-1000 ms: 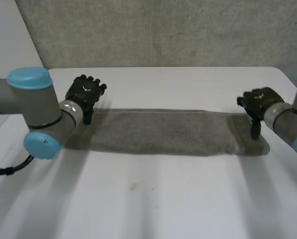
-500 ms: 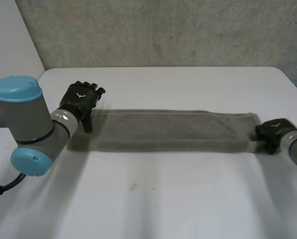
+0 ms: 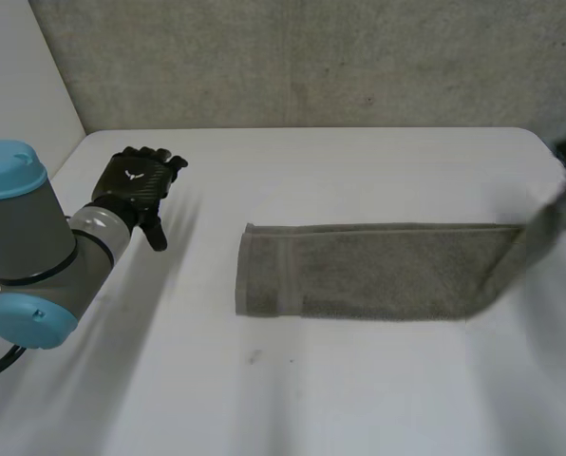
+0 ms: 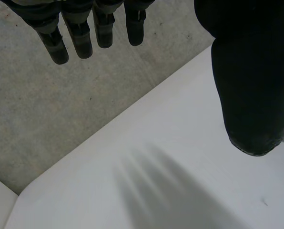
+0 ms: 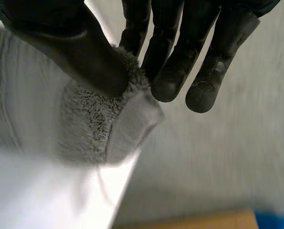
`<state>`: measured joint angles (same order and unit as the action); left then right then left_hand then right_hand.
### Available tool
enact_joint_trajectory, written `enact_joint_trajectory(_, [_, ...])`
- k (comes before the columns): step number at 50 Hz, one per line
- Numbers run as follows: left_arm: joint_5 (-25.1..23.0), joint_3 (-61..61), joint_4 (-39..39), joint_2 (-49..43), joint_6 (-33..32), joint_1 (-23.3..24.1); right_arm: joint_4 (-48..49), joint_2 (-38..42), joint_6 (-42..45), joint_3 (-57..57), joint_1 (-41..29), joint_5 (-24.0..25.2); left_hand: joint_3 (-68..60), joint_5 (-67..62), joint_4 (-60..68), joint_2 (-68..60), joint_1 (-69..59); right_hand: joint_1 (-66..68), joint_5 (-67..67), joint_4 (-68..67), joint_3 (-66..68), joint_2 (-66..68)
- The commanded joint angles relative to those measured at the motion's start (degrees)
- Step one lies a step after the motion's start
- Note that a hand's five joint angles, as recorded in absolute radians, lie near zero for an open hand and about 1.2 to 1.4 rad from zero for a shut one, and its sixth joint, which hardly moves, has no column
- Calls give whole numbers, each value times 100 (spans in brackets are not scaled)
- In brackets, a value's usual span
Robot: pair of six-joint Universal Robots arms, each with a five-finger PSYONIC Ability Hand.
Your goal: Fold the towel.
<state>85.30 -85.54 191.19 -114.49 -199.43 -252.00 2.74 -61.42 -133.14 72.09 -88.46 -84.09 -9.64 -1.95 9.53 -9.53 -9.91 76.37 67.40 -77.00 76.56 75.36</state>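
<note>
The towel (image 3: 378,271) lies as a long strip across the centre-right of the white surface (image 3: 264,399). Its right end rises to the right edge, pinched between the right hand's (image 5: 170,52) thumb and fingers. Upper left, the left hand (image 3: 131,185) hangs slack-fingered and empty.

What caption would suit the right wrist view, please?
Right hand pinches the towel end between thumb and fingers.
</note>
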Motion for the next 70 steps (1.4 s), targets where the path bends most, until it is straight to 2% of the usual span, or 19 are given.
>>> enact_joint_trajectory(1, [4,-121,85,-3,0,-15,691,-125,-599,156,-2276,24,-125,106,136,-136,-98,363,260,-300,344,464])
enact_joint_trajectory(9, [13,-235,217,5,-8,37,1203,752,-608,192,-3949,182,-142,89,153,-153,-114,363,260,-300,344,464])
enact_joint_trajectory(18, [22,-244,226,32,18,108,1185,1229,-573,376,-4567,868,-91,140,102,-102,-64,363,260,-300,344,464])
enact_joint_trajectory(19, [22,-244,226,49,44,108,1185,1177,-617,446,-4558,938,-91,140,102,-102,-64,-1229,-1333,1293,-1249,-1129])
enact_joint_trajectory(20, [22,-235,226,102,79,108,1159,1081,-643,534,-4523,947,-91,140,102,-102,-64,-4143,-4247,4206,-4163,-4042])
enact_joint_trajectory(21, [22,-235,226,102,79,108,1159,1080,-643,534,-4523,947,-91,140,102,-102,-64,-4172,-4276,4235,-4192,-4071])
enact_joint_trajectory(22, [22,-209,226,146,132,108,1133,906,-687,674,-4523,921,-91,140,102,-102,-64,-6637,-6740,6700,-6656,-6536])
enact_joint_trajectory(29, [13,20,226,199,413,204,1115,16,-1320,1466,-3573,912,-108,123,119,-119,-81,-6637,-6740,6700,-6656,-6536])
enact_joint_trajectory(34, [13,291,217,120,563,423,1027,-642,-2329,2211,-2530,895,-142,89,153,-153,-114,-6637,-6740,6700,-6656,-6536])
enact_joint_trajectory(45, [57,661,217,-179,572,943,631,-476,-2375,2776,-1526,1026,-159,73,170,-170,-131,-6494,-6597,6557,-6513,-6393])
enact_joint_trajectory(47, [66,635,208,-162,572,978,588,-117,-2096,2697,-1438,913,-159,73,170,-170,-131,-4168,-4271,4231,-4187,-4067])
enact_joint_trajectory(48, [66,635,208,-162,572,978,587,-116,-2094,2697,-1438,912,-159,73,170,-170,-131,-4156,-4259,4219,-4175,-4055])
enact_joint_trajectory(50, [74,574,191,-100,572,1030,675,86,-1517,2653,-1298,799,-159,73,170,-170,-131,-191,-295,254,-211,-90])
enact_joint_trajectory(52, [74,538,182,-65,580,1039,693,78,-1313,2600,-1254,685,-159,73,170,-170,-131,358,254,-295,338,459])
enact_joint_trajectory(59, [74,362,164,164,589,951,860,-98,-1144,2108,-1693,262,-142,89,153,-153,-114,363,260,-300,344,464])
enact_joint_trajectory(61, [74,310,164,225,589,943,904,-387,-1171,1732,-2445,253,-142,89,153,-153,-114,363,260,-300,344,464])
enact_joint_trajectory(64, [74,257,164,287,589,916,921,-379,-1162,1501,-2835,253,-142,89,153,-153,-114,363,260,-300,344,464])
enact_joint_trajectory(66, [83,213,164,313,598,881,930,-91,-1057,1029,-3552,279,-159,73,170,-170,-131,363,260,-300,344,464])
enact_joint_trajectory(70, [92,169,173,401,624,820,860,315,-916,526,-4250,315,-159,73,170,-170,-131,363,260,-300,344,464])
